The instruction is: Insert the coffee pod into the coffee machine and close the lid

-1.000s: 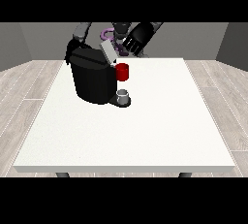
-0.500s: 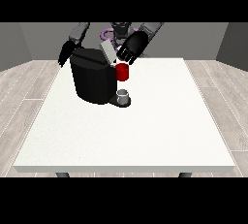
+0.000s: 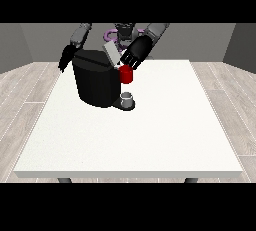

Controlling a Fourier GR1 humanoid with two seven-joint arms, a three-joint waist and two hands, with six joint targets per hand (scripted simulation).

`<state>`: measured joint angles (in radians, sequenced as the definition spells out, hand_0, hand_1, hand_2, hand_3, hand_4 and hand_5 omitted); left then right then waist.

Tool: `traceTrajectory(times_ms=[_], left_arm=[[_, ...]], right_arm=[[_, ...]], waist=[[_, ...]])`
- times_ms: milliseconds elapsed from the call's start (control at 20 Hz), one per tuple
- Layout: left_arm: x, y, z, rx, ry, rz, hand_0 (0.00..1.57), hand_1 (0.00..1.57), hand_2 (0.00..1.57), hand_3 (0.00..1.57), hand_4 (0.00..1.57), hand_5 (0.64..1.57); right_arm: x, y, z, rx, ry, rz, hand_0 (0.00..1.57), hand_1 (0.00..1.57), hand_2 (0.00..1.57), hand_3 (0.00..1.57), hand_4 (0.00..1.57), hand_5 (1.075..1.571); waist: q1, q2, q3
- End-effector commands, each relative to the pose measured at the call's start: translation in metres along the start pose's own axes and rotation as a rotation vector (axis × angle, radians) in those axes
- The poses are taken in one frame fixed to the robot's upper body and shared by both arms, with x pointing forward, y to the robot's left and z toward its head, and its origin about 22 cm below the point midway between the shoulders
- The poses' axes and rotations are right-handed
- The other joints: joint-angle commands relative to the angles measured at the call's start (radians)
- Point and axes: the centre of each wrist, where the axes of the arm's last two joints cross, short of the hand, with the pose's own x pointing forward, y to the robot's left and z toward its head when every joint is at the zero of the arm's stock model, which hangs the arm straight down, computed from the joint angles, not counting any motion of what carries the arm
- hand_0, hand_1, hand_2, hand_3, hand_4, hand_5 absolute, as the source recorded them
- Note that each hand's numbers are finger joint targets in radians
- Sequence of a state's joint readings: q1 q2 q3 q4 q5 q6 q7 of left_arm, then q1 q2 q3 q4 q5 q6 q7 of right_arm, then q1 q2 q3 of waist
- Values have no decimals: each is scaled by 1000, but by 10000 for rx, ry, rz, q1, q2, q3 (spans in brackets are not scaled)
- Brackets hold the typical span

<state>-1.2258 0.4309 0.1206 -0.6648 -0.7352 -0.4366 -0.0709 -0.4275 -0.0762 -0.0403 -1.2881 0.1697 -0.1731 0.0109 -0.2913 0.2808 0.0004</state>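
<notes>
Hand at the view's right (image 3: 136,53) is hovering upper centre, fingers pointing down-left, just right of the raised lid (image 3: 111,53); whether curled, cannot tell. Coffee machine (image 3: 97,78) is sitting just below-left. Pod not visible. Hand at the view's left (image 3: 66,58) is hanging behind the machine.

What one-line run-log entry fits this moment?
machine: far left of table | lid: raised | hand at view's right: at lid | hand at view's left: beside machine | cup: under spout
</notes>
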Motion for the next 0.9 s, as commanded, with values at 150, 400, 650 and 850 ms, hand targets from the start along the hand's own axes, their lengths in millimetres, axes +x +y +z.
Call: traceTrajectory(times_ms=[150, 400, 650, 850], left_arm=[[-12, -5, 2, 268, -64, -140, 1169, 1169, 1235, 1200, 422, 1571], [8, 23, 2, 435, -446, -112, 1227, 1227, 1258, 1198, 406, 1571], [22, 29, -1, 609, -571, -189, 1212, 1212, 1245, 1199, 352, 1571], [-9, 16, 5, 959, -248, -207, 1189, 1189, 1207, 1172, 362, 1571]], right_arm=[[6, -3, -1, -156, -151, 100, 0, 0, 0, 0, 33, 1571], [13, -6, -11, -310, -352, -249, 0, 0, 0, 0, 100, 1571], [-2, 18, -1, -235, -113, -218, 0, 0, 0, 0, 0, 1571], [1, -7, 0, -21, -101, -96, 0, 0, 0, 0, 0, 1571]], waist=[[-124, 288, -4], [-82, 346, -1], [-18, 390, 0], [-298, 283, -4]])
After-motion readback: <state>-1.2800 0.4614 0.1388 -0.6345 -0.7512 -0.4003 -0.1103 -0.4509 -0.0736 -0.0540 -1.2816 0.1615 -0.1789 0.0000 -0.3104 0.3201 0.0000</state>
